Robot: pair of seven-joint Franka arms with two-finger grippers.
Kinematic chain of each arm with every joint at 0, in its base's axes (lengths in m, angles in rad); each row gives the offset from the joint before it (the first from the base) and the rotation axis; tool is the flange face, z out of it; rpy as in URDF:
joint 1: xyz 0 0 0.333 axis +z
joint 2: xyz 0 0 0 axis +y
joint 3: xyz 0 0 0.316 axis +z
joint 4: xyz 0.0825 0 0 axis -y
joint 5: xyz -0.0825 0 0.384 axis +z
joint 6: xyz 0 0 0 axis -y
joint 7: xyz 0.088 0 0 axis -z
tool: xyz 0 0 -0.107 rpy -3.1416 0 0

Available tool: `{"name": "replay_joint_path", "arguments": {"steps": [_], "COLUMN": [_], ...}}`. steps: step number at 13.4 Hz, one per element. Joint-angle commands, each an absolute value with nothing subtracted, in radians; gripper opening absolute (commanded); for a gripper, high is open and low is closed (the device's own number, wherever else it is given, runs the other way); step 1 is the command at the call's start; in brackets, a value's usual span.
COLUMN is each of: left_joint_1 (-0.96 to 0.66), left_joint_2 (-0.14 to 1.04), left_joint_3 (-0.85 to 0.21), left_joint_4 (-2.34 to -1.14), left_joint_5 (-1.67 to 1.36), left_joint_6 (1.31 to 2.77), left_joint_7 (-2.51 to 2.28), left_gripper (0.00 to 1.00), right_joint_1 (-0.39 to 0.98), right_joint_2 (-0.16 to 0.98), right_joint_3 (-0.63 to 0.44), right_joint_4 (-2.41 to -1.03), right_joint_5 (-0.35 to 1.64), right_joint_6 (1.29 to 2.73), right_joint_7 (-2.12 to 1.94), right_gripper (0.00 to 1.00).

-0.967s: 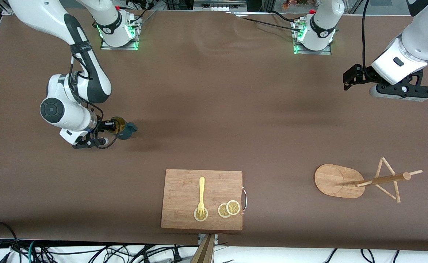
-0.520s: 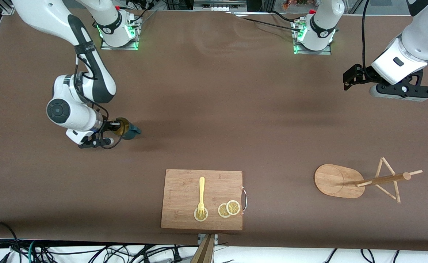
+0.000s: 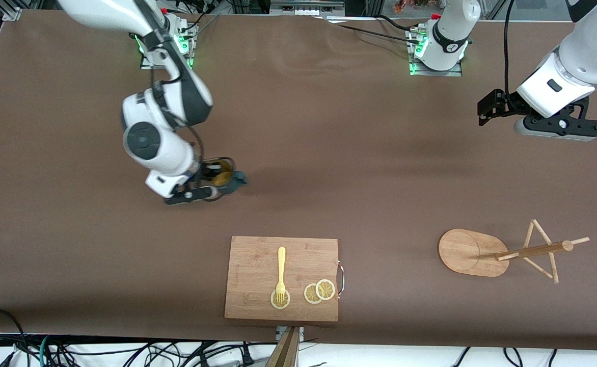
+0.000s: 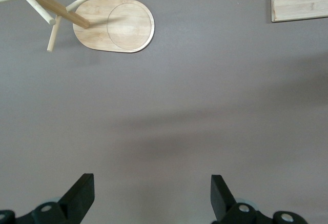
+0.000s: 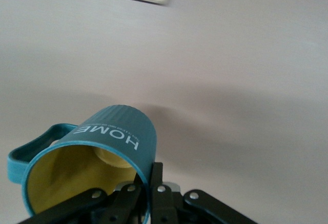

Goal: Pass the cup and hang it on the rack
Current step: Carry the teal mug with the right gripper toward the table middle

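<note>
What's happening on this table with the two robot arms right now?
The right gripper is shut on the rim of a small dark teal ribbed cup with a yellowish inside, carrying it above the brown table. The left gripper hangs open above the table toward its own end, waiting. The light bamboo mug rack stands nearer the front camera, no cup on it. A wooden cutting board holds a yellow fork and lemon slices.

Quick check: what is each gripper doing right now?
Left gripper: open, holding nothing, waiting above the table.
Right gripper: shut on the cup, gripping its rim, above the table.
</note>
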State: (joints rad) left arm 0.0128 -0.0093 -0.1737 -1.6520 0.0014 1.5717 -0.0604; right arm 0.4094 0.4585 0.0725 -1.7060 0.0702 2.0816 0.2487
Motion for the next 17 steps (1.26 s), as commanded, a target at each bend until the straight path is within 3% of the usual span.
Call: {"name": "replay_joint_path", "arguments": {"steps": [1,6,12,17], "left_joint_1": [0.011,0.011,0.012,0.014], "left_joint_2": [-0.005,-0.005,-0.005,-0.005], "left_joint_3": [-0.175,-0.175,-0.173,-0.170], "left_joint_4": [-1.631,-1.631,-1.632,-1.631], "left_joint_5": [0.000,0.002,0.000,0.000], "left_joint_6": [1.560,1.560,1.551,1.546], "left_joint_7": [-0.064,-0.064,-0.063,-0.060], "left_gripper": [1.00,1.00,1.00,1.00], "right_joint_1": [0.520,0.722,0.862,0.859], "right_joint_2": [0.656,0.908,0.940,0.963], "right_joint_3": [0.063,0.061,0.057,0.041], "right_joint_4": [-1.406,-1.062,-1.031,-1.031], "right_joint_5": [0.069,0.069,0.064,0.046], "right_joint_6": [1.968,1.944,1.979,2.019], "right_joint_7": [0.383,0.596,0.707,0.706], "right_gripper": [0.00,0.00,0.00,0.00]}}
